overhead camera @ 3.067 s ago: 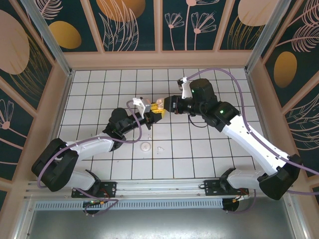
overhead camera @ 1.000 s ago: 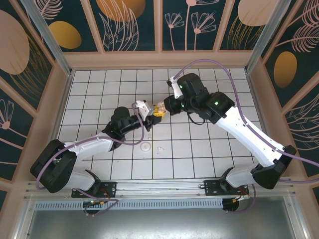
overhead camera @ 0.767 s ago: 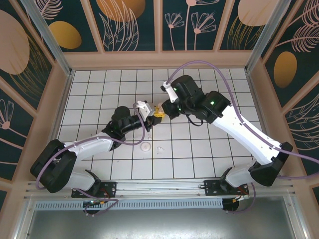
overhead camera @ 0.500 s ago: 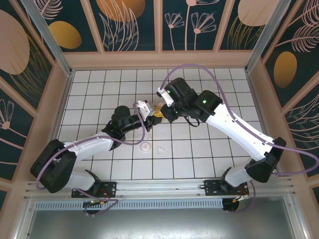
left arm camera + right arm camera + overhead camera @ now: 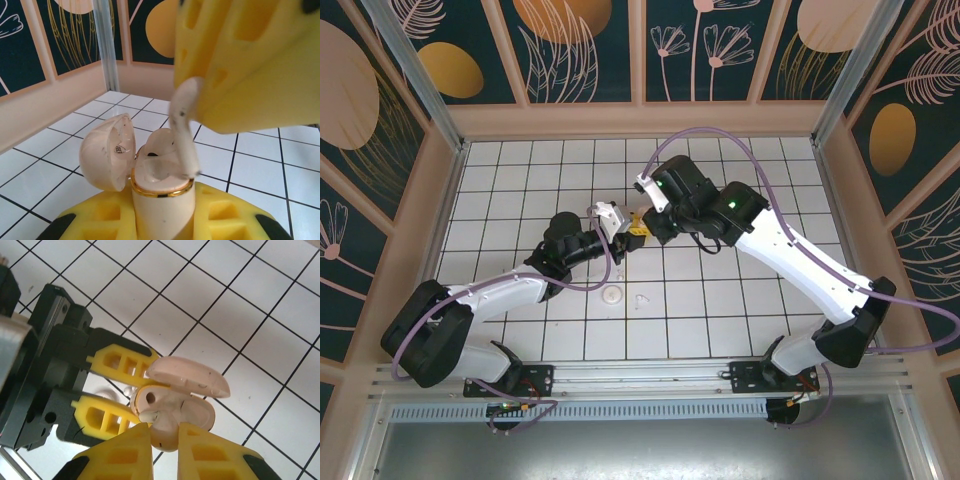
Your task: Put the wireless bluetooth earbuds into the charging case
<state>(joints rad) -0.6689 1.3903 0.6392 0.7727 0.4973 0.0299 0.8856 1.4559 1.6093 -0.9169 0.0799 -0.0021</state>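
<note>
1. The left gripper point(image 5: 162, 225) is clamped on the lower body of the charging case point(image 5: 161, 205). It holds the case up off the tiles point(image 5: 720, 300), with the lid point(image 5: 106, 152) flipped open to one side.
2. The right gripper point(image 5: 166, 449) is pinched down narrow on one earbud point(image 5: 181, 125), directly above the case's open mouth. The bud's stem is tilted, with its tip down at the gold rim point(image 5: 162, 192). Doesn't look seated to me yet.
3. Biggest worry is that tilt. If the stem catches the rim instead of finding its well, a push could pop the bud out of the pinch and drop it under the case.
4. Push too hard and the case itself could twist or slip, since only its lower part is gripped.
5. The right fingers are across the case's mouth from the lid, but a bump could still swing it shut on the bud.
6. On the near side of the case there's a white disc point(image 5: 612, 294) with a tiny pale speck point(image 5: 640, 299) next to it. Might be the second bud, but it's too small to tell.
</note>
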